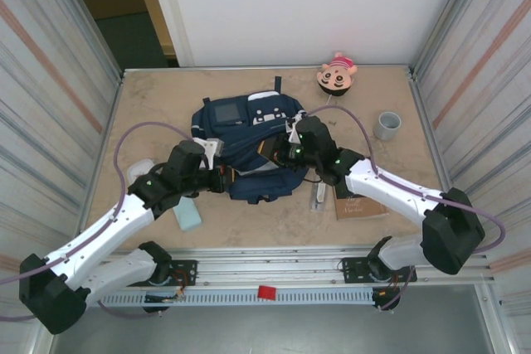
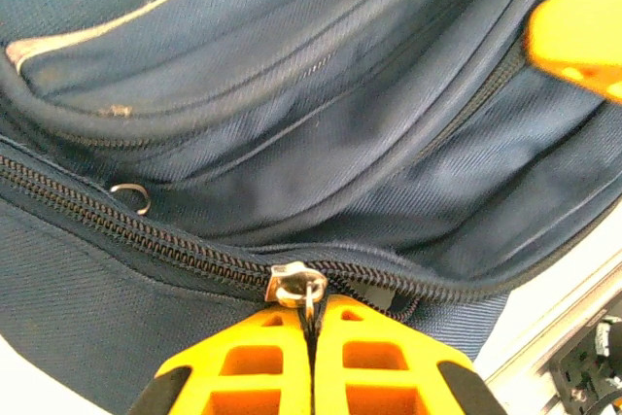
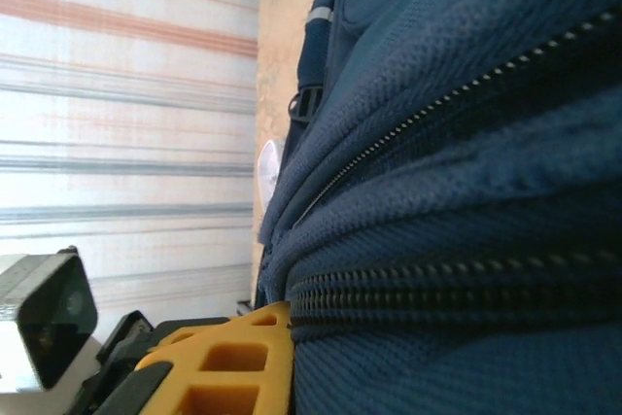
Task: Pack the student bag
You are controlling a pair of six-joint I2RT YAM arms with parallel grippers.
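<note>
The student bag point(image 1: 249, 113), navy blue with a grey square patch, lies flat in the middle of the table. My left gripper point(image 1: 228, 178) is at its near left edge. In the left wrist view, this gripper point(image 2: 311, 306) is shut on the metal zipper pull point(image 2: 296, 284) of a black zipper. My right gripper point(image 1: 278, 153) is near the bag's middle. In the right wrist view one yellow finger point(image 3: 243, 347) presses against the bag's fabric point(image 3: 466, 143) just below a zipper line. The other finger is hidden by the fabric pinched between them.
A doll head point(image 1: 337, 74) lies at the back right and a grey cup point(image 1: 387, 125) to the right. A brown booklet point(image 1: 358, 205) and a white object point(image 1: 318, 196) lie near the right arm. A light blue item point(image 1: 187, 215) sits by the left arm.
</note>
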